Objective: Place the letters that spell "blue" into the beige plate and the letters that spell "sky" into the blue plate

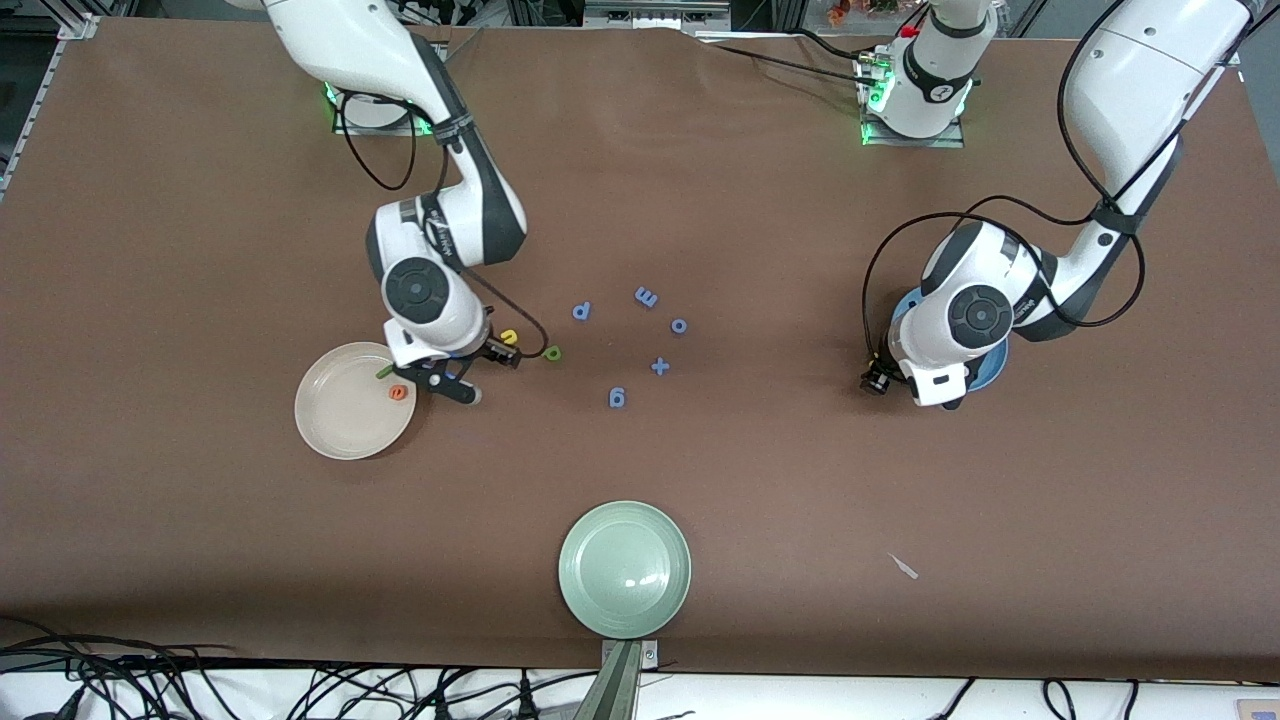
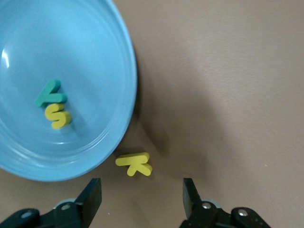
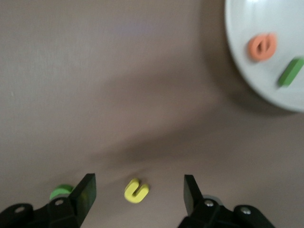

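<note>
The beige plate holds the orange e and the dark green l; in the right wrist view the plate shows the e and the l too. My right gripper hangs open beside that plate, over the yellow u, with the light green b by one finger. On the brown table lie the u and the b. My left gripper is open at the blue plate's rim. The teal y and yellow s lie in that plate; the yellow k lies on the table just outside it.
Several all-blue letters are scattered mid-table between the arms. A pale green plate sits near the table's front edge. A small white scrap lies toward the left arm's end. The left arm covers most of the blue plate.
</note>
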Robot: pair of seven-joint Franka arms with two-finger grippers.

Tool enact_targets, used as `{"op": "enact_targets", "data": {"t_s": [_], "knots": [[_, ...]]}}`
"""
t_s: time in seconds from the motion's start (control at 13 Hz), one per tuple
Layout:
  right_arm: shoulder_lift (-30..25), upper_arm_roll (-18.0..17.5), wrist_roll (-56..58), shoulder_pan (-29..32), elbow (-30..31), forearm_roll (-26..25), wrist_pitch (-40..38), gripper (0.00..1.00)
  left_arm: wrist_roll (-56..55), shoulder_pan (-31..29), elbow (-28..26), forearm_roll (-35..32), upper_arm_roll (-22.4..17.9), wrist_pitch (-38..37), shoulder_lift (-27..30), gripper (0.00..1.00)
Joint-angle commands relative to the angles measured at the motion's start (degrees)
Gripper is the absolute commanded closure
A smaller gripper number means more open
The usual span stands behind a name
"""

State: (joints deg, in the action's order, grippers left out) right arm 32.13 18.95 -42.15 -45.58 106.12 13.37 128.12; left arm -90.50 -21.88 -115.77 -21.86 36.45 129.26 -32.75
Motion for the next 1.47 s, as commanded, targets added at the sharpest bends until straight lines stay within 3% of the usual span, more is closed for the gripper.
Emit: {"op": "enact_targets", "data": {"t_s": [0.0, 0.31, 0.62, 1.0, 1.23, 1.39], "knots": [[-1.02, -1.19, -2.58, -0.12, 3.99, 1.13, 4.06, 0.17, -5.90, 0.00, -1.30, -3.70, 0.11, -0.41, 0.32, 0.24], [-2.42, -3.65, -4.26, -0.21, 10.23, 1.04, 11.35, 0.17, -11.63, -0.09, -2.27, -6.00, 0.20, 2.75, -0.30, 0.24], [-2.60, -4.62, -5.58, -0.21, 11.48, 1.04, 13.03, 0.18, -12.86, 0.17, -2.18, -6.00, 0.20, 2.92, -0.65, 0.24], [-2.60, -4.62, -3.65, -0.21, 13.67, 0.60, 16.29, 0.53, -16.11, 0.17, -2.01, -6.17, 0.02, 3.01, -1.43, 0.27], [-2.69, -4.54, -3.12, -0.21, 13.59, 0.60, 16.20, 0.80, -17.60, 0.00, -2.09, -7.14, 0.02, 3.01, -1.61, 0.27], [-4.17, -4.01, -0.85, -0.13, 13.15, 0.69, 15.59, 0.87, -19.53, 0.00, -2.01, -8.72, 0.02, 3.01, -2.14, 0.27]]}}
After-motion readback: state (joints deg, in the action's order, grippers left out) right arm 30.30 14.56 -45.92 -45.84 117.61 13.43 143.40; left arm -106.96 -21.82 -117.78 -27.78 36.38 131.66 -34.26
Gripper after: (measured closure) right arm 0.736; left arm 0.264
